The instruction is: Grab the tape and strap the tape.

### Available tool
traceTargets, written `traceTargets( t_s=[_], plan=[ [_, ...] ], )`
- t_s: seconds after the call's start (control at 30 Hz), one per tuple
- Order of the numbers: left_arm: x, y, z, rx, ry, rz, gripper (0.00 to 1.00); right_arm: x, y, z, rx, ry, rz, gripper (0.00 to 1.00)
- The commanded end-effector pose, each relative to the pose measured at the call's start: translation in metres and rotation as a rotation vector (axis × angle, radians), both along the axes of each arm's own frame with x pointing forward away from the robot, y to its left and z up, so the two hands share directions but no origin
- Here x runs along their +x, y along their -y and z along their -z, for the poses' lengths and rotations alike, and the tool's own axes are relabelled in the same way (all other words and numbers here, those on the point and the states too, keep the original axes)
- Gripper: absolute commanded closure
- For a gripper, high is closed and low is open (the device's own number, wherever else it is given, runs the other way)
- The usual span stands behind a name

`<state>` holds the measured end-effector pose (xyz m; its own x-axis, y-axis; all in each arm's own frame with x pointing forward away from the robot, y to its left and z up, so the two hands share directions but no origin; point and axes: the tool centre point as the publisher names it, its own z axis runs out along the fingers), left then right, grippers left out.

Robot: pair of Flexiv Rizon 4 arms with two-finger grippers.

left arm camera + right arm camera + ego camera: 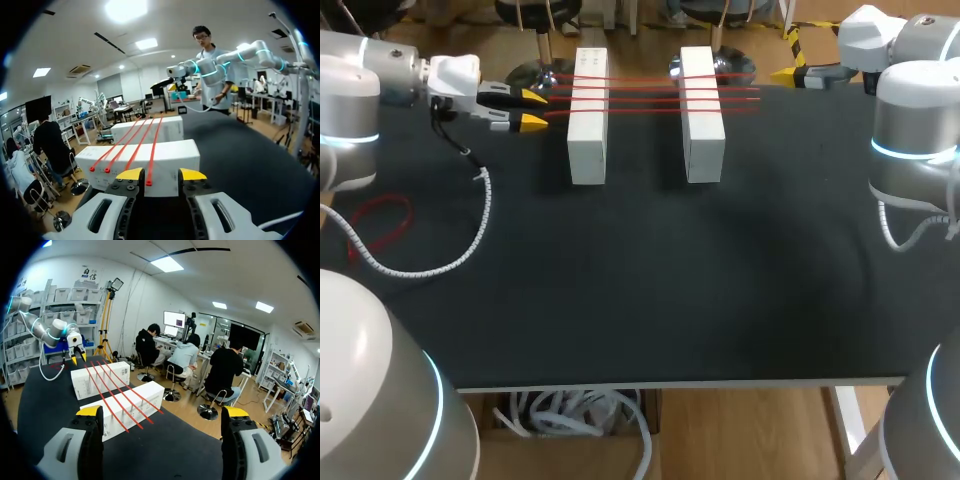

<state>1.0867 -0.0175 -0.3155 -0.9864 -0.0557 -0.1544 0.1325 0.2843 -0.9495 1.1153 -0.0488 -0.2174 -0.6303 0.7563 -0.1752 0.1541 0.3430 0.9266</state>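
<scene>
Tape point(650, 90) runs as thin red strips across the tops of 2 white boxes at the far side of the black table point(650, 290), with its ends overhanging both sides. One box point(587, 130) stands nearer my left arm, the other point(702, 130) nearer my right. The left gripper point(534, 110) hovers with its fingers parted just beside the strips' left ends. The right gripper point(162, 412) is spread wide, well apart from the right ends. I judge the grab comes first: line 1 strip end squarely between the left fingers, close on it alone, and avoid nudging the boxes. Both boxes are closed, so their contents are hidden.
</scene>
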Motion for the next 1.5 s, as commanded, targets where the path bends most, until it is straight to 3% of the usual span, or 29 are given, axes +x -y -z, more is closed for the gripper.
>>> traceTargets(
  t_s=[0.03,0.5,0.97,1.5],
  plan=[
    [0.007,-0.004,0.003,-0.006,0.0,0.02,0.72,-0.001,0.0,-0.001,-0.001,-0.002,-0.001,0.0],
    [0.016,0.001,0.011,-0.026,0.007,0.039,0.72,-0.001,0.0,-0.001,-0.001,-0.002,-0.001,0.0],
    [0.019,0.005,0.016,-0.042,0.011,0.044,0.83,-0.001,0.0,-0.001,-0.001,-0.002,-0.001,0.0],
    [0.019,0.008,0.019,-0.053,0.011,0.044,0.84,-0.001,0.0,-0.001,-0.001,-0.002,-0.001,0.0]
  ],
)
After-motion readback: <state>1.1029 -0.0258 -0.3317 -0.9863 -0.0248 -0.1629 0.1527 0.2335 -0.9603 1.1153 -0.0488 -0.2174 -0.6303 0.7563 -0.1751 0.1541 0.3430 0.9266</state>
